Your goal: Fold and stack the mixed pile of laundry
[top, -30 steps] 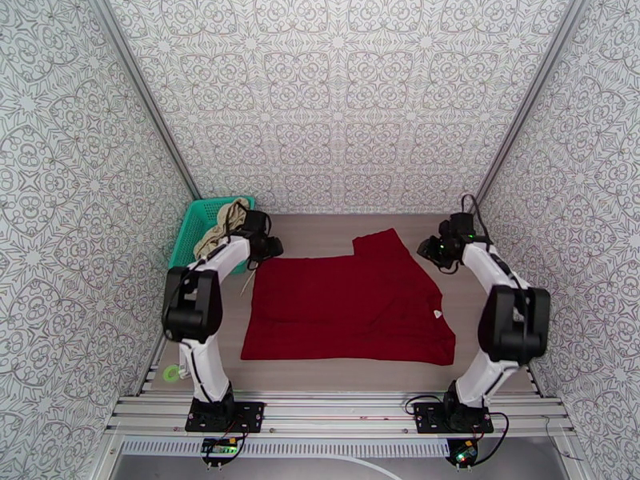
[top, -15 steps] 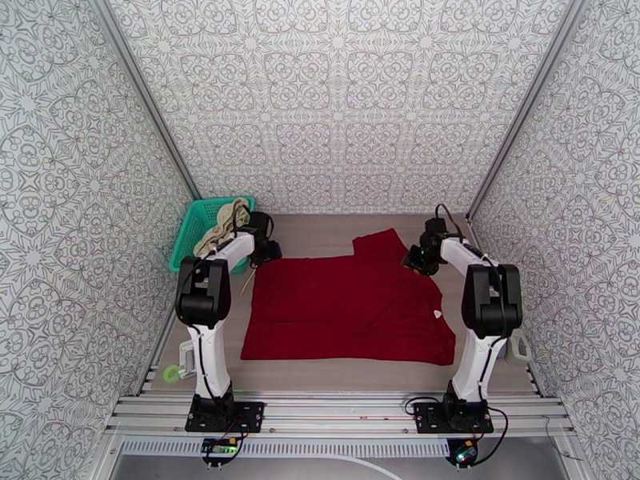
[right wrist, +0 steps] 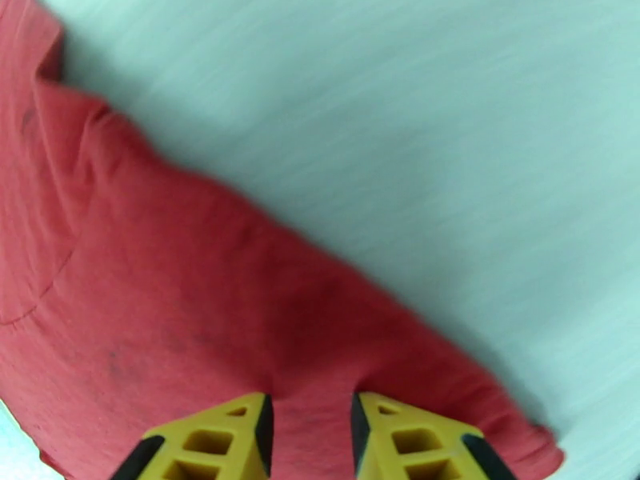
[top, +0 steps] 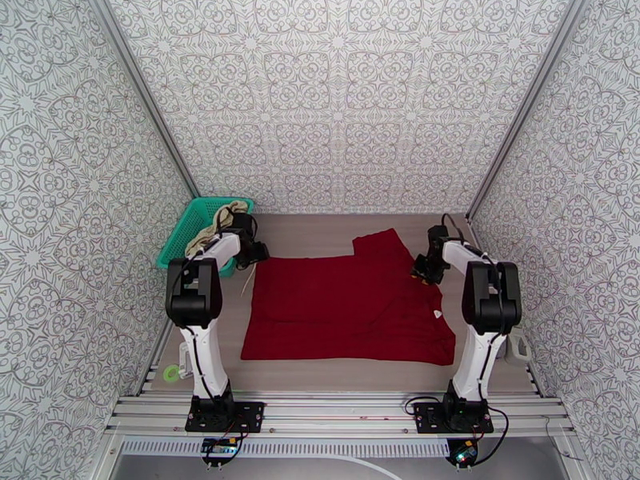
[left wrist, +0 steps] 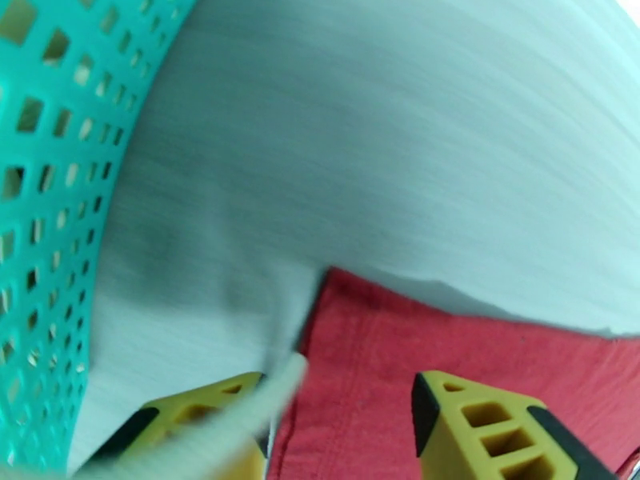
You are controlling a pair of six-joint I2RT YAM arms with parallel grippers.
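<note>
A dark red short-sleeved shirt (top: 344, 310) lies spread flat in the middle of the table. A cream-beige garment (top: 218, 223) hangs out of the teal mesh basket (top: 182, 234) at the far left, and its thin white cord (top: 247, 278) trails down beside the shirt's left edge. My left gripper (top: 254, 254) hovers open over the shirt's far-left corner (left wrist: 376, 354), its yellow fingers (left wrist: 480, 426) straddling that corner; the blurred cord crosses the left finger. My right gripper (top: 424, 271) is low over the shirt's right shoulder (right wrist: 240, 298), its fingers (right wrist: 416, 442) a little apart with flat cloth showing between them.
The basket wall (left wrist: 48, 194) stands close on the left of my left gripper. Patterned walls close in the table on three sides. A green tape roll (top: 170, 374) lies at the near left, and a small white object (top: 518, 346) sits by the right arm.
The right arm swung in from the right edge and came down onto the shirt's right shoulder. The left arm shifted slightly left toward the basket, and its fingers opened a little.
</note>
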